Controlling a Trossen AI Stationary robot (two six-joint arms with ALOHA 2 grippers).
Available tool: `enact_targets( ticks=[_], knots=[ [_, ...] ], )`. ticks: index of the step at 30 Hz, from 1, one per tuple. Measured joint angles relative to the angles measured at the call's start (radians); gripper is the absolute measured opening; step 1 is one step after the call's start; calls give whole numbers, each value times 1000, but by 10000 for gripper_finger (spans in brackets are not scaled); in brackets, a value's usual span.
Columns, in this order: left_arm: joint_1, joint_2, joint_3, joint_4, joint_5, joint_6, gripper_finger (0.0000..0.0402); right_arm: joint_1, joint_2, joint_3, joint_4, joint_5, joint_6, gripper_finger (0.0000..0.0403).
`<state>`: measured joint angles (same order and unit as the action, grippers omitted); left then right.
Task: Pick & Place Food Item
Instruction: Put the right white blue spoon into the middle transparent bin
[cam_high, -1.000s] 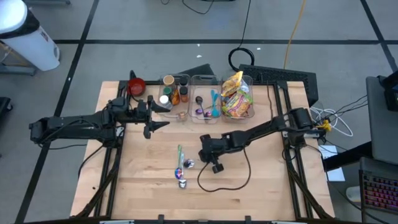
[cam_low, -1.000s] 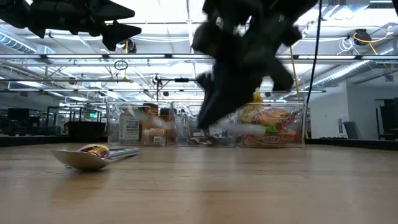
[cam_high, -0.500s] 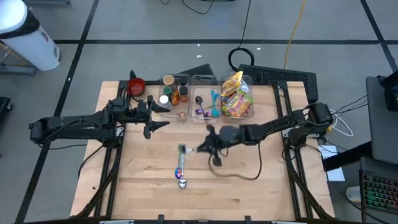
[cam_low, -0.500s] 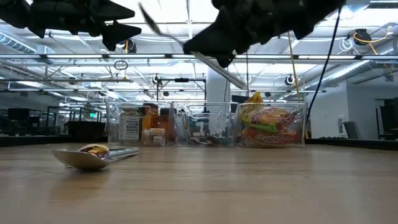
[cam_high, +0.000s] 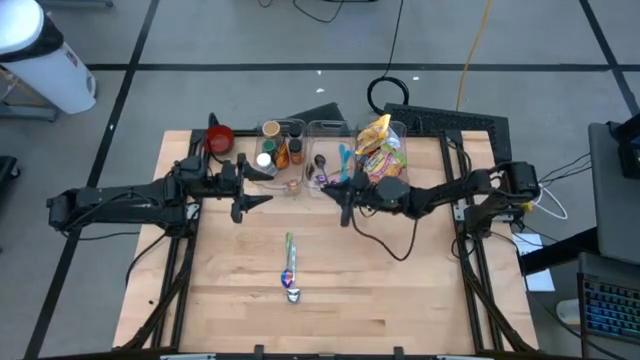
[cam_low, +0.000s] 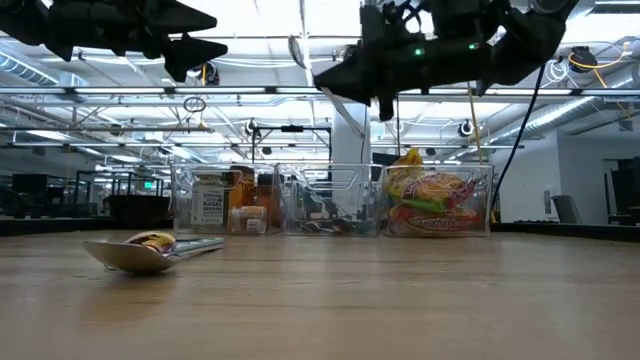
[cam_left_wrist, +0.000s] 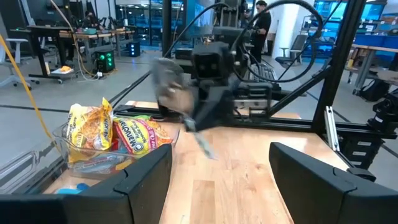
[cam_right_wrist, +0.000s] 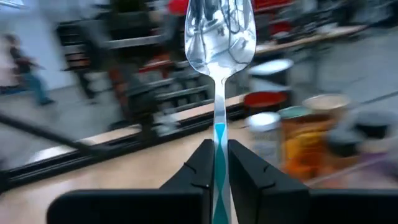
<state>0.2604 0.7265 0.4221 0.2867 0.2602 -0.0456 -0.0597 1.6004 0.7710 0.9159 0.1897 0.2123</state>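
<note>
Right wrist view: pincer (cam_right_wrist: 216, 163) gripping spoon (cam_right_wrist: 219, 37)

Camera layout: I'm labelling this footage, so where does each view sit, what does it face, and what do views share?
High: overhead, straight down; both arms, table.
Low: table height, facing bins; right gripper overhead.
Left wrist: behind open left gripper, facing the right arm.
Right wrist: behind right gripper shut on spoon.
Shared: snack bin appears in high, low, left wrist.
</note>
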Motion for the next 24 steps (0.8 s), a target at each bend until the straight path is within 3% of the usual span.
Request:
enact_targets(
  ticks=[9,16,24],
  knots=[
    [0,0,0,1,0,12,278,-107,3,51,-87,179,-23,20],
    [0,0,0,1,0,11,278,-212,53,56,-99,168,71,14],
    [0,0,0,1,0,11,278,-244,162,56,-75,122,143,25]
  ],
)
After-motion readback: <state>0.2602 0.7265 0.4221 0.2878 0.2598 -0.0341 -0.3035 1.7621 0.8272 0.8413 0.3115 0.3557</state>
